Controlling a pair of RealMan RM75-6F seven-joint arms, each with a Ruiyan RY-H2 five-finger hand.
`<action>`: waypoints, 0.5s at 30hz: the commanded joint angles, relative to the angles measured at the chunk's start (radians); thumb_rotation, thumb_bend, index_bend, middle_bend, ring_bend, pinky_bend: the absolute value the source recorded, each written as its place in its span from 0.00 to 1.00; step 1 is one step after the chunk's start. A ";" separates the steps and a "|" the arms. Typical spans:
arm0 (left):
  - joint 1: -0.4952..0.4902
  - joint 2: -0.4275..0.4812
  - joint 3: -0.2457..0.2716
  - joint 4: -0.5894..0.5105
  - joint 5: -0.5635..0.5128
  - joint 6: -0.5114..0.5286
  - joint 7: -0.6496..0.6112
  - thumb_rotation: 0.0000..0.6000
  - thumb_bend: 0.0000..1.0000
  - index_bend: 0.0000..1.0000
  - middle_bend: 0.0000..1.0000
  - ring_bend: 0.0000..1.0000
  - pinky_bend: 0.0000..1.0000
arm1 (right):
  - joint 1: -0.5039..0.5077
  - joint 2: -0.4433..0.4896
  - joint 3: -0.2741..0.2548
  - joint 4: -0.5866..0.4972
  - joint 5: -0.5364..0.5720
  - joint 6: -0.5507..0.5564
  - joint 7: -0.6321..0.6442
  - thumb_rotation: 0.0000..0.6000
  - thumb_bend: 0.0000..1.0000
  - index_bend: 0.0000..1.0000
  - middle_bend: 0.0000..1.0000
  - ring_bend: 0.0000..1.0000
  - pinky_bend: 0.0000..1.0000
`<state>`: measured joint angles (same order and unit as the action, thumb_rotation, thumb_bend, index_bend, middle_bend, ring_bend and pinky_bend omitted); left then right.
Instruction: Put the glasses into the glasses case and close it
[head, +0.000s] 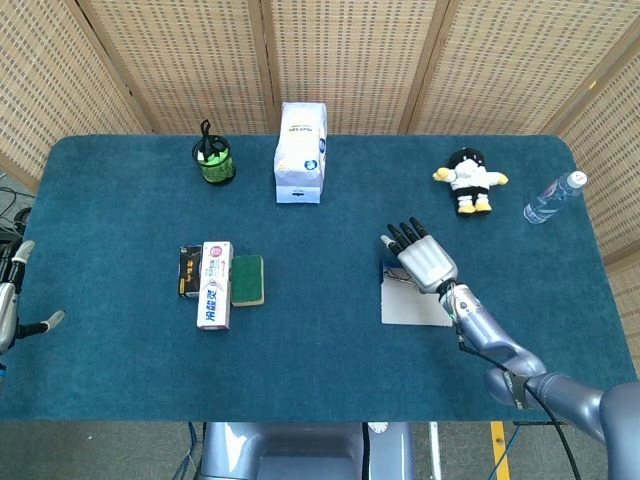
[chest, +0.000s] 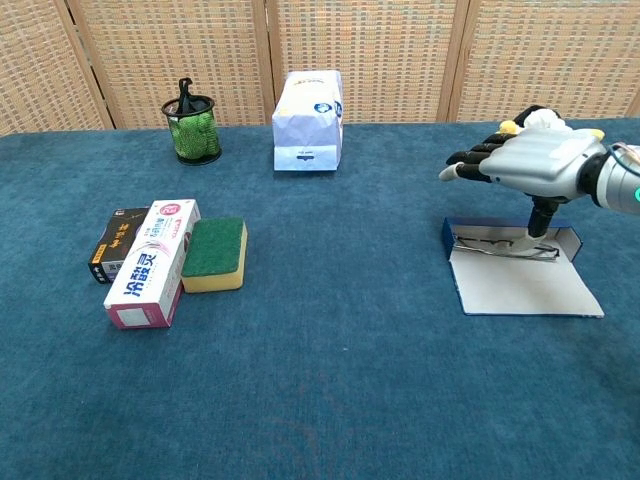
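The glasses case (chest: 523, 283) lies open at the table's right, its white lid flat toward me and its blue tray (chest: 568, 239) behind. The thin-framed glasses (chest: 497, 245) lie in the tray. My right hand (chest: 532, 160) hovers palm-down over the tray with its fingers stretched out and holds nothing; its thumb (chest: 541, 220) points down and touches the glasses in the tray. In the head view that right hand (head: 424, 258) covers the tray, with the case lid (head: 410, 305) showing below it. My left hand (head: 14, 298) sits off the table's left edge, fingers apart, empty.
A green sponge (chest: 214, 254), a pink-and-white box (chest: 152, 262) and a black box (chest: 116, 243) lie at the left. A mesh pen holder (chest: 193, 127) and a white bag (chest: 309, 121) stand at the back. A plush toy (head: 467, 179) and a bottle (head: 553, 197) sit far right.
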<state>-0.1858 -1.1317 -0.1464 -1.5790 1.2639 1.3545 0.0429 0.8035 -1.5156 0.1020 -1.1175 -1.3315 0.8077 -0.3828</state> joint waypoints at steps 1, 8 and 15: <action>0.001 0.001 -0.001 -0.002 0.000 0.003 -0.001 1.00 0.00 0.00 0.00 0.00 0.00 | -0.024 0.034 -0.004 -0.043 -0.008 0.036 0.016 1.00 0.00 0.00 0.00 0.00 0.00; 0.001 0.002 0.003 -0.004 0.007 0.002 -0.003 1.00 0.00 0.00 0.00 0.00 0.00 | -0.107 0.105 -0.070 -0.139 -0.161 0.223 0.105 1.00 0.00 0.08 0.00 0.00 0.00; 0.005 0.002 0.008 -0.010 0.021 0.013 0.000 1.00 0.00 0.00 0.00 0.00 0.00 | -0.154 0.069 -0.133 -0.081 -0.275 0.330 0.154 1.00 0.05 0.23 0.00 0.00 0.00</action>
<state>-0.1814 -1.1294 -0.1386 -1.5891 1.2847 1.3670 0.0426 0.6658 -1.4345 -0.0141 -1.2163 -1.5866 1.1191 -0.2411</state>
